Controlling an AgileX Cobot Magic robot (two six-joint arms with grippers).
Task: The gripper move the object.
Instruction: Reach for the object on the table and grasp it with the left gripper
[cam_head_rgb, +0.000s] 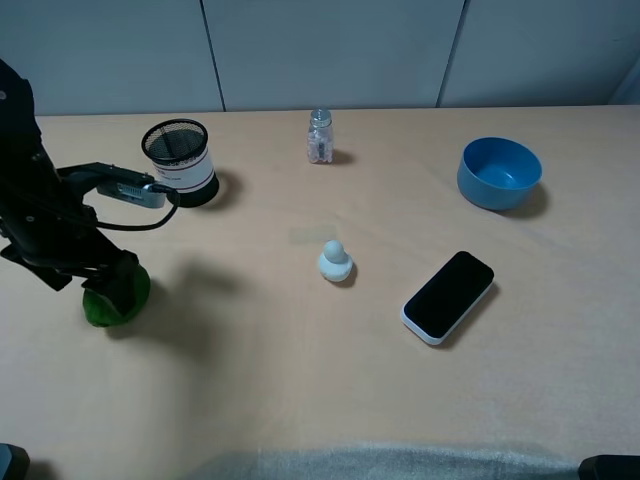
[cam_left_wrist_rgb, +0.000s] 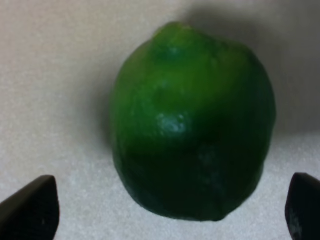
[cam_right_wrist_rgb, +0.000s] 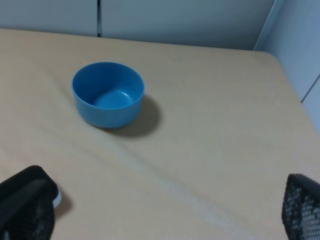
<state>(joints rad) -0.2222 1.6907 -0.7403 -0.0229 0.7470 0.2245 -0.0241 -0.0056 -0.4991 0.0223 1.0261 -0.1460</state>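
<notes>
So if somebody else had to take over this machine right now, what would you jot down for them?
Left claw: open, one finger on each side of the lime, neither touching it.
Right claw: open and empty, facing the blue bowl.
Lime: resting on the table, at the left side in the high view, under the left arm.
Done: the left claw is lined up around the lime.
Left: close on the lime, lift it and move it. No grip has been made yet.
</notes>
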